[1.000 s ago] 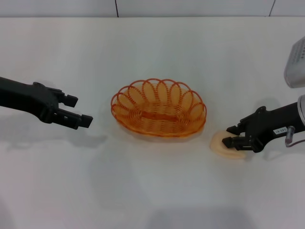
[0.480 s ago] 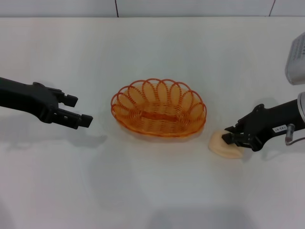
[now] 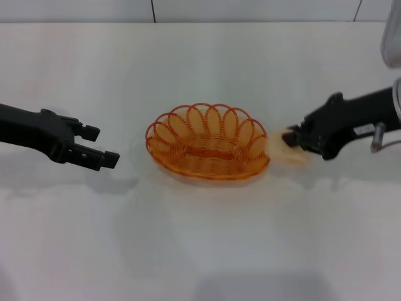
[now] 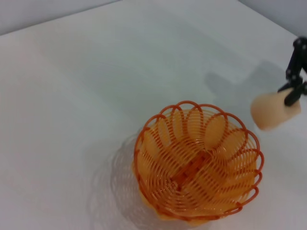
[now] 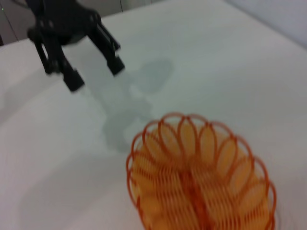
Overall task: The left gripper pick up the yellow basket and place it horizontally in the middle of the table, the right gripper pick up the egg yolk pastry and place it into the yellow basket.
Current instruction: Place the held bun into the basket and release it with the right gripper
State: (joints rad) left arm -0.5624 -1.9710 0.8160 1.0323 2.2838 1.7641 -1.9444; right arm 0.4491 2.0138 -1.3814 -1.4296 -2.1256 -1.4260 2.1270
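Head view shows my right gripper [image 3: 292, 139] clamped on the egg yolk pastry [image 3: 280, 151], lifted at the yellow basket's [image 3: 208, 142] right rim mid-table [image 3: 200, 238], my left gripper [image 3: 100, 145] spread empty well left; left wrist view shows pastry [image 4: 274, 110] held beside the basket [image 4: 198, 165]; right wrist view shows those spread fingers [image 5: 72, 78] beyond the basket [image 5: 201, 177].

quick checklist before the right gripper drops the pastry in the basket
1. Small pale-beige egg yolk pastry held in the black right gripper: ok.
2. Pastry lifted clear of the white table: ok, as the left wrist view shows.
3. Pastry above the oval orange-yellow wire basket: not ok, it sits beside the rim.
4. Basket inside free of things: ok.
5. Black left gripper open and apart from the basket: ok.
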